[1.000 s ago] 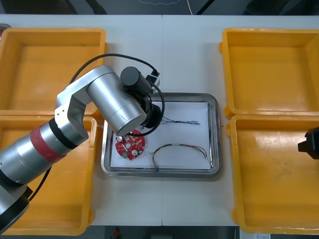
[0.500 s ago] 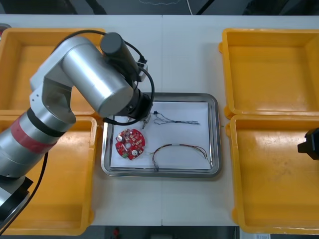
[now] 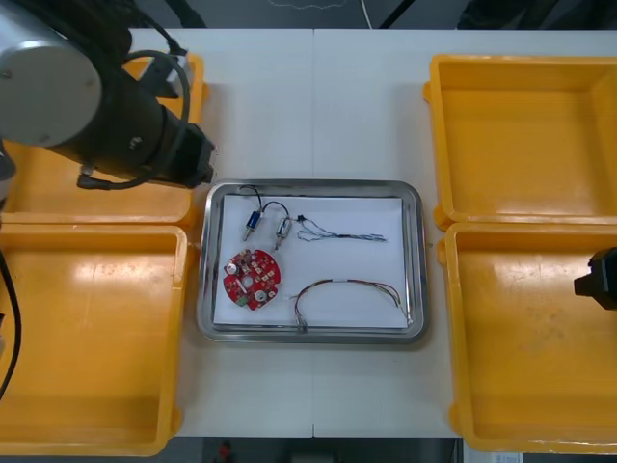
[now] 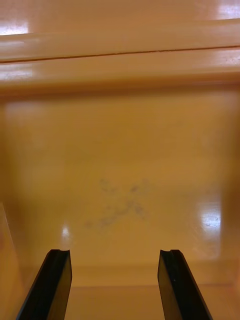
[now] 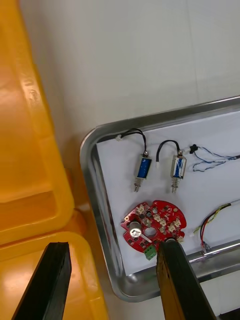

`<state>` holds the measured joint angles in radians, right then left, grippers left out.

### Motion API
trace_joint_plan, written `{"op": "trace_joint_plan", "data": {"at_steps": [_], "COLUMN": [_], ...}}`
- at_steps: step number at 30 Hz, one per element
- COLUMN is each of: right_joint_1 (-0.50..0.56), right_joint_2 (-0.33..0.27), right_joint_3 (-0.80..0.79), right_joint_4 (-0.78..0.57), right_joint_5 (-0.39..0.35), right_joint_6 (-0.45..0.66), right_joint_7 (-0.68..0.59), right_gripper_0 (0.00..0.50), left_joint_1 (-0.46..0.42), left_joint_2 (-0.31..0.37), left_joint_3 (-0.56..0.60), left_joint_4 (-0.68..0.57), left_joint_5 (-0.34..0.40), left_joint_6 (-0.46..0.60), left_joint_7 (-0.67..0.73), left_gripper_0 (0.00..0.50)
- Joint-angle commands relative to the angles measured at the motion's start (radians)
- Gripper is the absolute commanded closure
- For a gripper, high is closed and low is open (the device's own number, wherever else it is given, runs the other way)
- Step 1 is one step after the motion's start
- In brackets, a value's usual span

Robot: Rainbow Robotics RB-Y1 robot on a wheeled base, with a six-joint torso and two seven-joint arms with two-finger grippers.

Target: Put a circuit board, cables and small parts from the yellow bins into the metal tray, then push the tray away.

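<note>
We log the left gripper [image 5: 112, 245] with jaws wide and nothing between them. It hangs over the spot where the far left bin [image 3: 58, 145] and near left bin [image 3: 87, 338] meet, just beside the left rim of the tray [image 3: 415, 260]. In the front view the left arm [image 3: 87, 96] covers the far left bin's far left corner.

The right gripper [image 4: 114, 252] also has its jaws wide and bare. It hangs above the floor of the near right bin [image 3: 525, 347].

The tray sits mid-table between the bin pairs, white inside. We count in it:
- the board [image 3: 253, 280], near left
- two small metal parts [image 3: 251, 224] side by side just beyond the board, each with a short black lead
- the blue-white cable [image 3: 347, 234], running right from just beside the parts
- the red-yellow cable [image 3: 347, 285], arcing along the near right, its end close to the right rim

Any print on the board is too small for us to read. We make out pale fittings and a green block at its edge.

For edges, the tray's left rim is just beside the left bins, and its right rim is near the right bins with a thin strip between. Beyond the far rim we see bare table [image 3: 313, 106] running to the far edge, a lane between the far left bin and far right bin [image 3: 525, 135].
</note>
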<state>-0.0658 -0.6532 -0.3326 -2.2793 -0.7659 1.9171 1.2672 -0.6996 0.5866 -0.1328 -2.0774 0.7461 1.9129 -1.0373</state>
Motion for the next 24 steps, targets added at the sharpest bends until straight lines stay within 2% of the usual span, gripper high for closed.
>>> {"op": "trace_joint_plan", "data": {"at_steps": [1,5,11,19,24], "right_joint_1": [-0.026,-0.06,-0.173,-0.336,-0.439], "right_joint_2": [-0.051,-0.075,-0.095,-0.088,-0.068], "right_joint_3": [0.004,0.067,0.178,0.345,0.489], "right_joint_4": [-0.055,-0.088,-0.114,-0.117,-0.124], "right_joint_5": [-0.021,-0.038,-0.142,-0.233,-0.239], "right_joint_6": [0.003,0.003,0.003,0.003,0.003], "right_joint_7": [-0.025,-0.029,-0.025,-0.023,-0.017], "right_gripper_0": [0.0,0.0,0.0,0.0,0.0], "left_joint_1": [0.065,0.126,0.253,0.382,0.45], "left_joint_2": [0.099,0.151,0.222,0.242,0.243], "left_joint_3": [0.13,0.208,0.302,0.417,0.473], "left_joint_4": [-0.064,-0.072,-0.102,-0.131,-0.148], "left_joint_5": [0.062,0.111,0.142,0.154,0.157], "left_joint_6": [0.007,0.007,0.007,0.007,0.007], "left_joint_7": [-0.102,-0.152,-0.19,-0.199,-0.21], "left_gripper_0": [0.0,0.0,0.0,0.0,0.0]}}
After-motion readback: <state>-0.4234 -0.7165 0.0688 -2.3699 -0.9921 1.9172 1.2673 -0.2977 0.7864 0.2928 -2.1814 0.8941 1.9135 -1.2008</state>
